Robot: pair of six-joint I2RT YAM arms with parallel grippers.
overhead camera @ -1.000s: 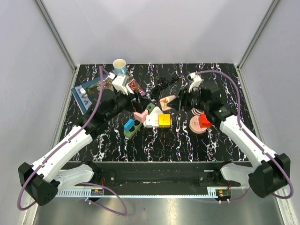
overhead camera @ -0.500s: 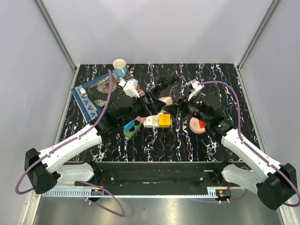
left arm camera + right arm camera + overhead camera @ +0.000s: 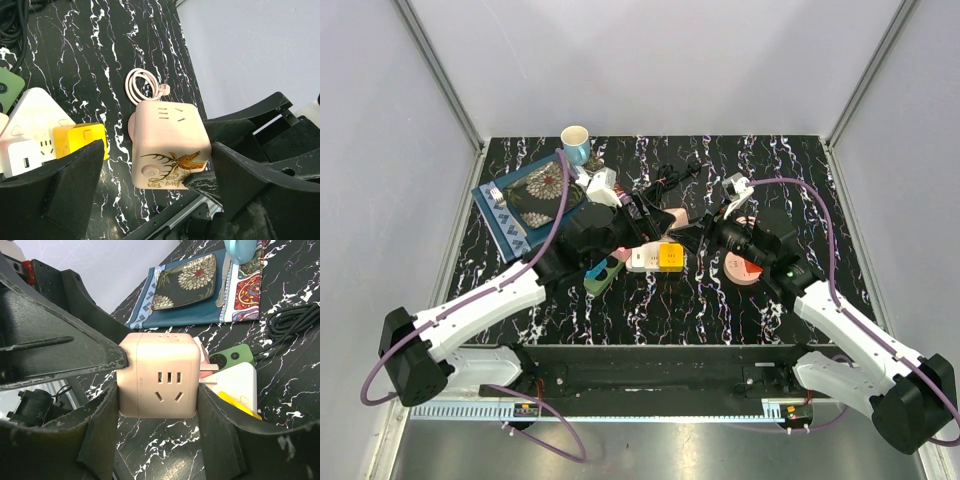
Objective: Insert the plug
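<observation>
My right gripper (image 3: 159, 390) is shut on a pink cube adapter (image 3: 159, 375), sockets facing the camera. Its two metal prongs (image 3: 210, 368) point sideways toward the white power strip (image 3: 235, 382). In the top view the cube (image 3: 670, 217) hangs above the strip (image 3: 645, 258) between both grippers. My left gripper (image 3: 156, 150) is open, its fingers either side of the cube (image 3: 167, 145), which shows a deer drawing. One left finger (image 3: 65, 340) touches the cube's upper corner. The right gripper (image 3: 692, 228) faces the left gripper (image 3: 642, 215).
A yellow adapter (image 3: 671, 256) sits in the white strip. A green strip (image 3: 603, 272) with a blue plug lies left of it. A plate on a blue cloth (image 3: 535, 195), a blue cup (image 3: 576, 141), black cable (image 3: 670, 178) and a red block on a pink disc (image 3: 748, 265) surround the strips.
My left gripper has swung right from near the cup to the cube. My right gripper has carried the cube slightly left toward it, over the strips.
</observation>
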